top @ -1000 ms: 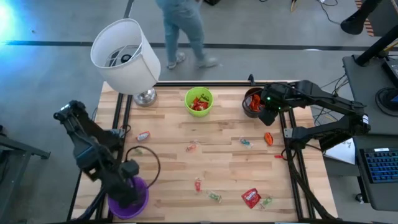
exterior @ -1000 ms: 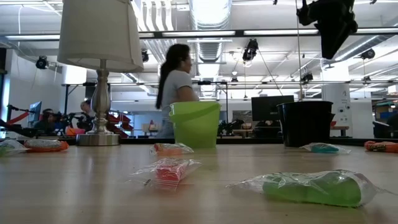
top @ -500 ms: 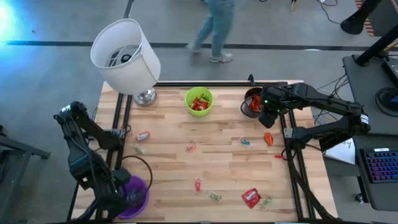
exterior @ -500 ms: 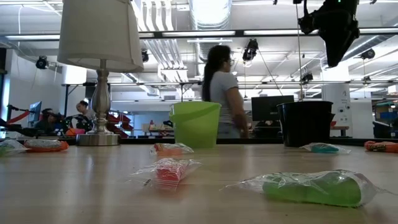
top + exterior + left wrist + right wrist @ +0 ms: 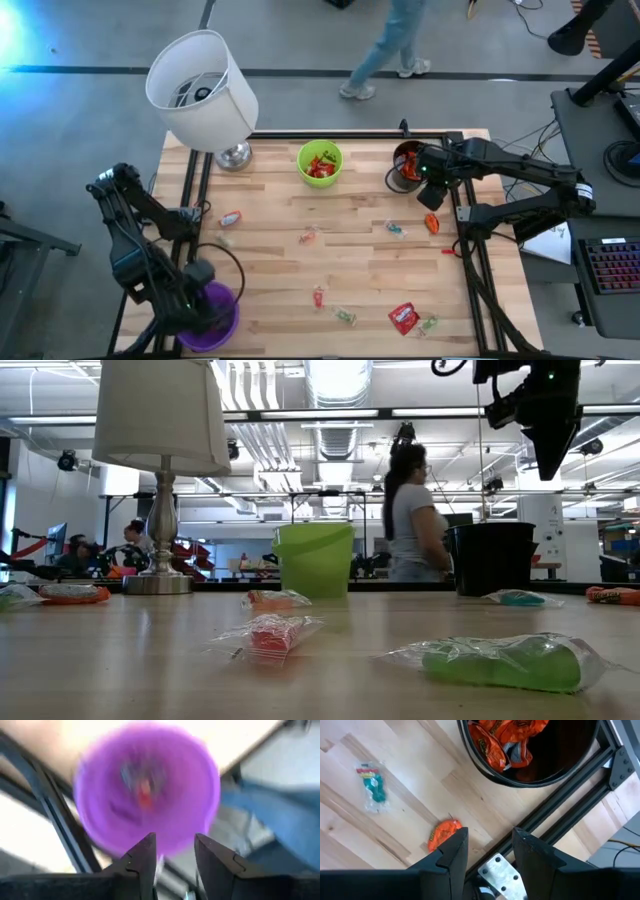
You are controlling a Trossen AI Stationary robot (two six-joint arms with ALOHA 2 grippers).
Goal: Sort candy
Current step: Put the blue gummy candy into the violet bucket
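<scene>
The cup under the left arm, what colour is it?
Purple. The cup shows best in the left wrist view, filling the upper middle of that picture.

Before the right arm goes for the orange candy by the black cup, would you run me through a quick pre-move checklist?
1. Right gripper open and empty: ok.
2. Orange candy lies on the table, apart from the black cup: ok.
3. Frame rail runs close beside that candy, tight for the fingers: not ok.
4. Black cup already holds orange wrappers, so it suits this piece: ok.
5. Left gripper over the purple cup, far from the right side: ok.
6. Left gripper empty: ok; nothing shows between its parted fingers.
</scene>
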